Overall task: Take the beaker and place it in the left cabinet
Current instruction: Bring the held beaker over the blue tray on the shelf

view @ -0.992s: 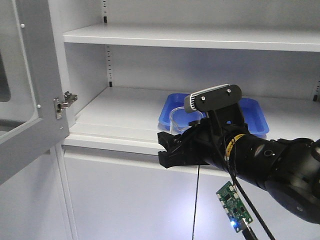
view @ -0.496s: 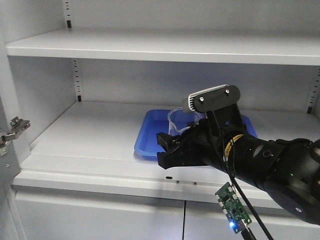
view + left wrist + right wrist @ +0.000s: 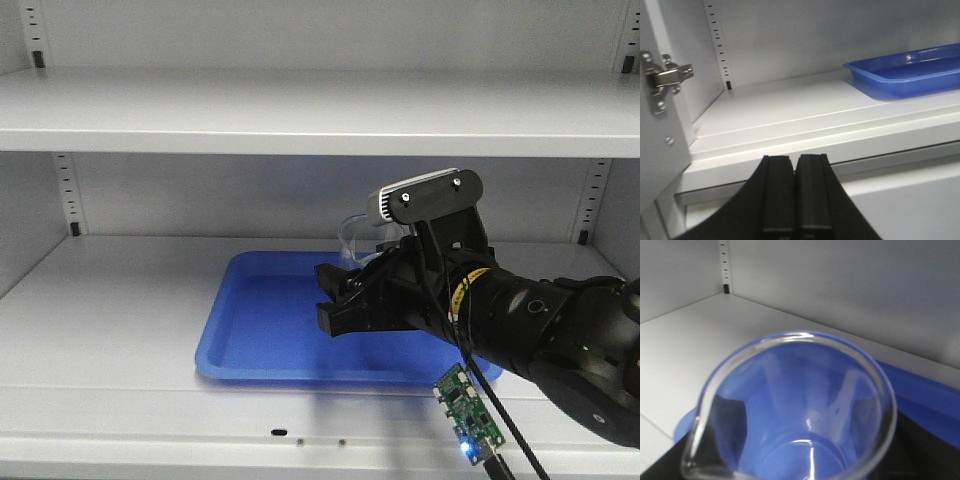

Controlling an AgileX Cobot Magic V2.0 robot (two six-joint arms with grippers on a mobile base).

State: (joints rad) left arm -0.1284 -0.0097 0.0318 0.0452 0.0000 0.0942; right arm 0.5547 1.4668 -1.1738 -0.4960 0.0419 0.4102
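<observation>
Two grippers noted. I see the right gripper (image 3: 340, 297) with jaws closed about the beaker (image 3: 357, 240), which stands upright between them. Since a second ago the view has swung along the cabinet (image 3: 100, 330), and the tray (image 3: 240, 335) now lies directly beneath the jaws. I judge placement is near. The upper shelf (image 3: 300, 110) sits well above the jaws, with bare shelf left of them. The left gripper (image 3: 795, 192) is closed and empty.

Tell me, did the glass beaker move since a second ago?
Yes. Against the blue tray, the beaker held by the right gripper went from the tray's left end toward its middle, further in over the shelf.
</observation>
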